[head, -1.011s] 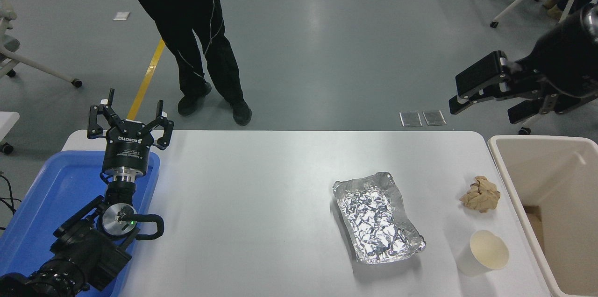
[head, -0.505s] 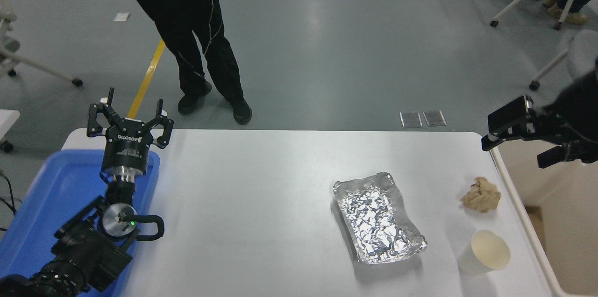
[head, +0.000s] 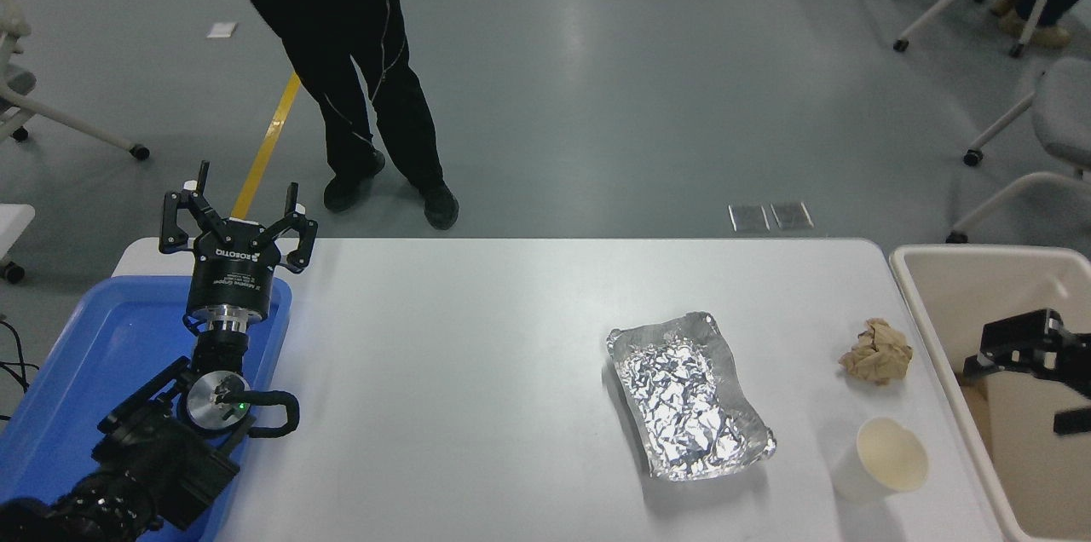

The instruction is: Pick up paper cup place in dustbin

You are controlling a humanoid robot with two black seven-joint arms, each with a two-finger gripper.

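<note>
The paper cup (head: 881, 460) stands upright near the table's (head: 477, 371) front right corner, mouth up, its long axis vertical and leaning a touch right in this view, the cream inside plainly showing. It is untouched, just left of the dustbin (head: 916, 316), which sits past the table's right edge. Behind the cup lies the crumpled brown paper ball (head: 876, 352), and to its left the foil tray (head: 689, 394), its long side running from back left to front right.

And the right gripper (head: 1023, 371) has come a long way down! A second ago it hung high above the floor beyond the bin's far corner; half a second ago it crossed the bin's rim; now it sits low at the right edge, over the bin's inside, pointing left toward the cup. Its fingers are spread apart and hold nothing. The cup, ball and tray have not budged.

The left gripper (head: 237, 222) is parked at the lower left over the blue tray (head: 77, 354), fingers splayed and empty, as before. A person (head: 349, 56) in black stands beyond the far edge.
</note>
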